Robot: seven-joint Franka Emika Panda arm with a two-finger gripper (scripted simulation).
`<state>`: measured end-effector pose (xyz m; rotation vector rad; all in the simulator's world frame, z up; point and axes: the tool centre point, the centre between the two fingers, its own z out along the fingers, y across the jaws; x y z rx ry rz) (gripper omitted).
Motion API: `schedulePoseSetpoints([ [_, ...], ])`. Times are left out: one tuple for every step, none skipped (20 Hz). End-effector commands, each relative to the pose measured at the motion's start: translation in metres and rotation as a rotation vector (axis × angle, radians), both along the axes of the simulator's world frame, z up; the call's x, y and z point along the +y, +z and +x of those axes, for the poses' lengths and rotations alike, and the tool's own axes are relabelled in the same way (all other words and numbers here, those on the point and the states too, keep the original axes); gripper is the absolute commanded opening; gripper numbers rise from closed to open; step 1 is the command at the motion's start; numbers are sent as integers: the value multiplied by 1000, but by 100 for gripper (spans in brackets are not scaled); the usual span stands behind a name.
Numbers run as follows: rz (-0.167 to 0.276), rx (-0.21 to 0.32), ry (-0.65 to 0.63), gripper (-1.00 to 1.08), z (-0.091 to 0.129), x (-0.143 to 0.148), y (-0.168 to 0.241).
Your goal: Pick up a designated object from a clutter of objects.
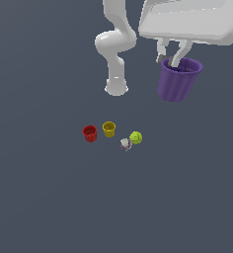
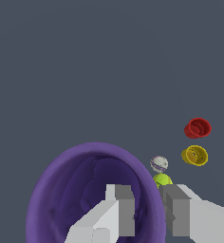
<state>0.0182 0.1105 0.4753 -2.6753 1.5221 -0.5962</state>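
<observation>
The purple ribbed cup (image 1: 177, 81) hangs high in the air, upright, near the exterior view's right. My gripper (image 1: 171, 58) is shut on its rim, one finger inside and one outside. In the wrist view the purple cup (image 2: 76, 194) fills the foreground, and the gripper (image 2: 149, 211) pinches its wall between the two fingers. The rest of the clutter lies far below on the grey floor: a red cup (image 1: 90, 133), a yellow cup (image 1: 108, 129), a yellow-green ball (image 1: 135, 137) and a tiny whitish lumpy object (image 1: 125, 144).
The arm's white base (image 1: 116, 88) stands behind the clutter. In the wrist view the red cup (image 2: 198, 127), yellow cup (image 2: 195, 155), whitish object (image 2: 159, 164) and ball (image 2: 162, 180) sit beyond the held cup.
</observation>
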Motion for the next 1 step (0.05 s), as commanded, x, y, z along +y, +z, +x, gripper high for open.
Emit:
schedulePoseSetpoints([
  [0, -1, 0, -100, 0, 0, 0],
])
